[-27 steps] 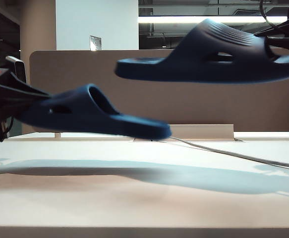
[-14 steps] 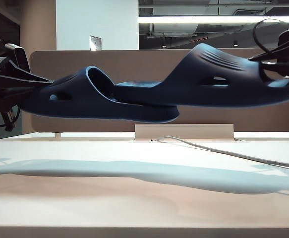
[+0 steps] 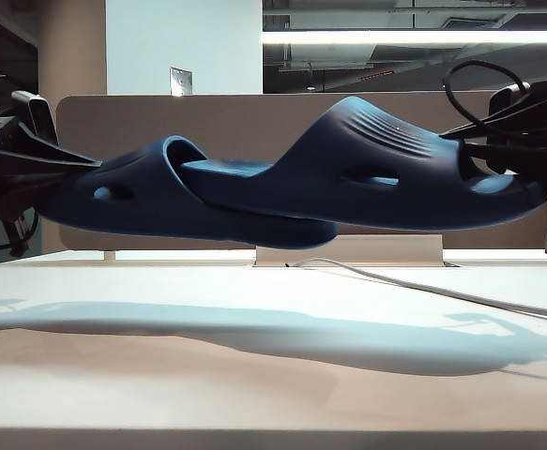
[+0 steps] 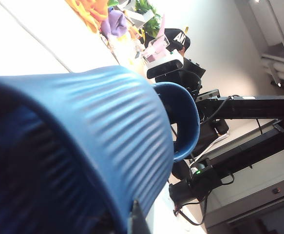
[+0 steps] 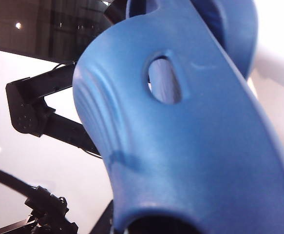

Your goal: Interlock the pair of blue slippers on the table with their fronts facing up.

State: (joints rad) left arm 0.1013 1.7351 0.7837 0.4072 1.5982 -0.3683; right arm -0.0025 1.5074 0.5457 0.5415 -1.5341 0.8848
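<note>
Left gripper (image 3: 43, 159), at the scene's left edge, is clamped on the left slipper (image 3: 160, 202); right gripper (image 3: 498, 141), at the right edge, is clamped on the right slipper (image 3: 376, 183). Both slippers hang above the table (image 3: 254, 375), the right one's heel end pushed into the left one's strap opening.

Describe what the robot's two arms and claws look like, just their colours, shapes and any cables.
Both arms are black. In the exterior view the left claw tapers into flat, angular black fingers, with a pale grey block behind it. The right claw is a dark, boxy wedge with a black cable looping above it. The wrist views show black jointed links with bolted round joints and thin black wiring; no markings are readable.
</note>
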